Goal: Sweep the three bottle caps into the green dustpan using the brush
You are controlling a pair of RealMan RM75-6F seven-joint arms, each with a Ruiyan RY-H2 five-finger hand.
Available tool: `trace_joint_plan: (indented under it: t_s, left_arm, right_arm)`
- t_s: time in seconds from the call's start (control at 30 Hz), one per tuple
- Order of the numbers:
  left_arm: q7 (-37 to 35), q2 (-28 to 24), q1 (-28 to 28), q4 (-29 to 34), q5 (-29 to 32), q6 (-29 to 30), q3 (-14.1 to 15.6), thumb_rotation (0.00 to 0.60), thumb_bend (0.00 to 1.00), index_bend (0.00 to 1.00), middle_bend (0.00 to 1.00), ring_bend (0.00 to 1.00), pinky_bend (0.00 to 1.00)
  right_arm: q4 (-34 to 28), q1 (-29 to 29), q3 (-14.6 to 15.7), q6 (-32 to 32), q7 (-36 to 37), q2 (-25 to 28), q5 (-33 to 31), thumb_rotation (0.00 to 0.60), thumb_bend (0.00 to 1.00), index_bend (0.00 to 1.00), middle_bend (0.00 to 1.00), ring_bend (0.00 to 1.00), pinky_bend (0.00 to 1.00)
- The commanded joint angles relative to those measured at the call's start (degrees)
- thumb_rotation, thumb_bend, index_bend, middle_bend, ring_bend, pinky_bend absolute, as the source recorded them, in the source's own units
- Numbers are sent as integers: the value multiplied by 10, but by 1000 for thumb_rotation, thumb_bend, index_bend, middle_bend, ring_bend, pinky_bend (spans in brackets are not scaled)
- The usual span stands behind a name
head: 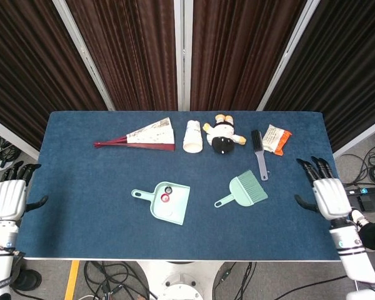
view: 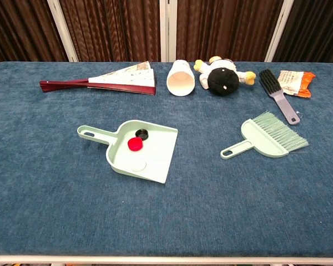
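The green dustpan (head: 175, 209) (view: 155, 158) lies mid-table with its handle to the left. Inside it sit a red cap (view: 135, 144) (head: 165, 198), a black cap (view: 141, 133) (head: 168, 189) and a pale cap (view: 137, 164). The green brush (head: 249, 189) (view: 269, 138) lies flat on the cloth to the right of the dustpan, held by nothing. My left hand (head: 7, 197) hangs open off the table's left edge. My right hand (head: 328, 194) is open by the right edge. Neither hand shows in the chest view.
Along the back edge lie a folded paper fan (head: 144, 135), a tipped white cup (head: 193, 135), a plush toy (head: 223, 136), a dark-bristled, pale grey-handled brush (head: 259, 153) and an orange snack packet (head: 276, 138). The blue tablecloth (head: 94, 187) covers the table.
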State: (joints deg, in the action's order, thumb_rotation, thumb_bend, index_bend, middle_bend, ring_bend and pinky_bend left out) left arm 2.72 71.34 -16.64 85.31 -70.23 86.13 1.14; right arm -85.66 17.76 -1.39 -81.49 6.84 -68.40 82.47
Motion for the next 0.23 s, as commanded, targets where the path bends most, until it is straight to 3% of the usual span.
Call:
trace_joint_plan:
  t_s: [0.03, 0.23]
  left_arm:
    - [6, -4, 31, 10, -21, 31, 13, 600, 153, 214, 219, 93, 167]
    - [29, -8, 70, 43, -49, 65, 23, 600, 147, 214, 219, 93, 166]
  right_arm:
    - [-11, -56, 13, -61, 23, 17, 11, 600, 171, 75, 160, 0, 0]
    - [-26, -103, 24, -98, 14, 30, 16, 600, 208, 75, 166, 0, 0]
